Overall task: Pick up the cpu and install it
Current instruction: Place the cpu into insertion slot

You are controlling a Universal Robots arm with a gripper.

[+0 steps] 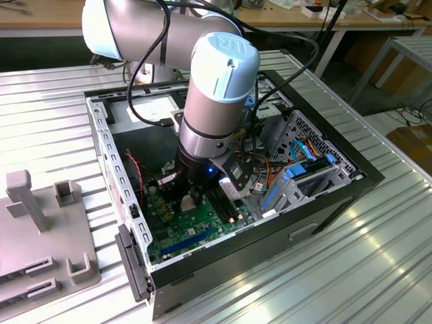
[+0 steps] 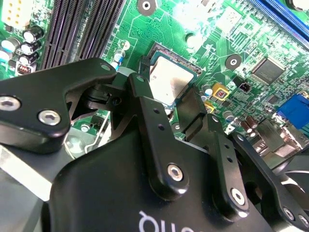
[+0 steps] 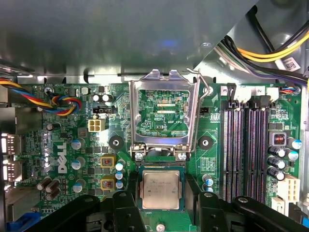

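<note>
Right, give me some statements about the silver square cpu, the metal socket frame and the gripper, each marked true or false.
1. The small silver-faced square cpu rests on the green circuit board. True.
2. The hinged metal socket frame is closed over the cpu. False: it stands open beside the cpu, and the board shows through its window.
3. The black gripper hovers outside the black computer case. False: it is down inside the open case, at the cpu.
4. The case lies on a ribbed metal table. True.
</note>
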